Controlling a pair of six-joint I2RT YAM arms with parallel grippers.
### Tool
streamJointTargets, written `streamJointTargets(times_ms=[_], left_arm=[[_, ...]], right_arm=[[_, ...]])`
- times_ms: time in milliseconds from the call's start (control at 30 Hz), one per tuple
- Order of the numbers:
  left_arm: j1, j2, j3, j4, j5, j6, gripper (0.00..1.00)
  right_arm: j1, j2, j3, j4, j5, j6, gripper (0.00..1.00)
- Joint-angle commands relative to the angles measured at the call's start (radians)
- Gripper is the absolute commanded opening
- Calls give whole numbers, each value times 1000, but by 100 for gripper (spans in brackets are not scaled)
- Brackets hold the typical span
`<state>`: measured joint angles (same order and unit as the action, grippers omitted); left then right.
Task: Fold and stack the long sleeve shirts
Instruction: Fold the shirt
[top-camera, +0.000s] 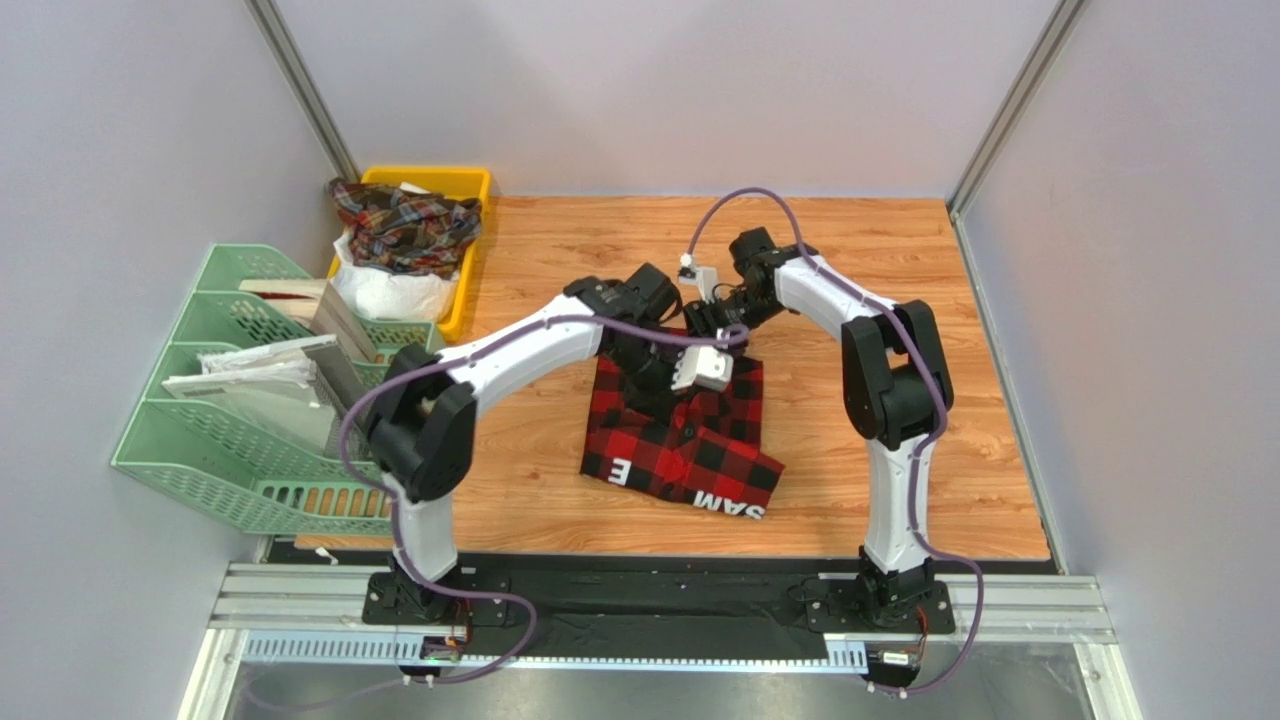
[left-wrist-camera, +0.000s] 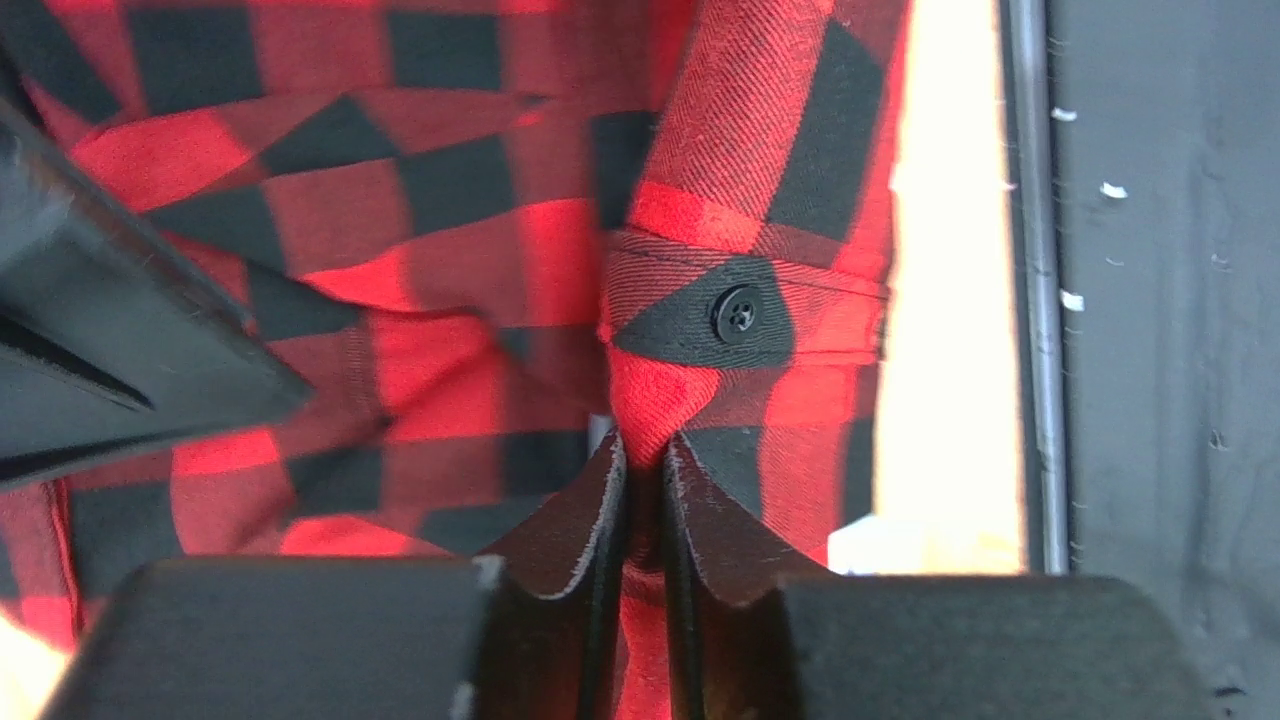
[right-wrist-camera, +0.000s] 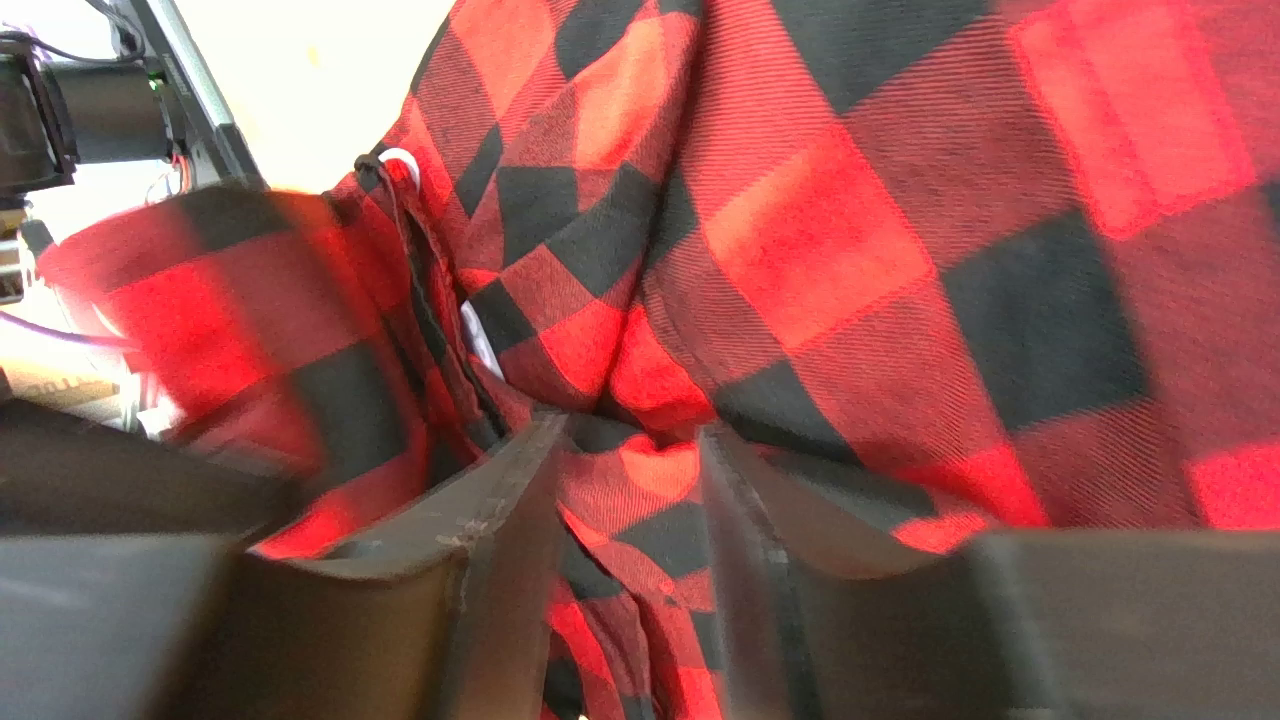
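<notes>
A red-and-black buffalo check long sleeve shirt (top-camera: 684, 443) lies partly folded mid-table, with white letters along its near edge. Both arms meet over its far end. My left gripper (top-camera: 669, 387) is shut on a thin ridge of the red cloth (left-wrist-camera: 451, 255), just below a buttoned cuff (left-wrist-camera: 736, 312); in the left wrist view its tips (left-wrist-camera: 643, 450) stand almost together. My right gripper (top-camera: 709, 327) is open, its jaws (right-wrist-camera: 631, 443) well apart, with a loose bunch of the shirt (right-wrist-camera: 902, 225) lying between them. A second, darker plaid shirt (top-camera: 406, 218) lies crumpled in the yellow bin.
The yellow bin (top-camera: 469, 183) stands at the back left with a white bag (top-camera: 376, 288) in it. A green wire rack (top-camera: 226, 405) holding flat items stands along the left edge. Grey walls close in on three sides. The black base rail (left-wrist-camera: 1157, 300) runs along the near edge.
</notes>
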<state>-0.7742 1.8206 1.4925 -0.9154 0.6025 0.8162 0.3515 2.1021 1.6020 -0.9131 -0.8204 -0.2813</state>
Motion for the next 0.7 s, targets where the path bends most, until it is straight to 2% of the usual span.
streamJointTargets(times_ms=[0,67,100,133,167,200,267,300,467,600,667], left_arm=[[99,170,156,-99,157,88,20],[153,216,182,-109,157,74,21],[170,245,198,-114,166,64,26],[202,255,202,-123,177,43,29],[219,258,204,-125,192,22,34],[239,247,196,-123,241,-1,41],[298,217,177,-94,301,-92,48],[320,174,138,-73,357,-133,56],[417,30,-30,105,431,-392,58],[434,-17,-145,176,393,-463,59],[437,-9,-173,213,366,-495,59]], right_arm=[[-63,-34,98,-70,-10,-45,52],[-101,-60,122,-117,-5,-55,59],[-114,-76,124,-134,-8,-58,66],[-141,-91,118,-150,-14,-68,68],[-154,-132,92,-171,-19,-79,75],[-176,-157,69,-181,-23,-88,78],[-196,-233,-26,-179,-31,-101,80],[-213,-257,-62,-176,-34,-101,81],[-224,-381,-267,-80,-31,-32,83],[-232,-485,-433,-41,-54,-1,86],[-230,-571,-496,11,-22,8,94]])
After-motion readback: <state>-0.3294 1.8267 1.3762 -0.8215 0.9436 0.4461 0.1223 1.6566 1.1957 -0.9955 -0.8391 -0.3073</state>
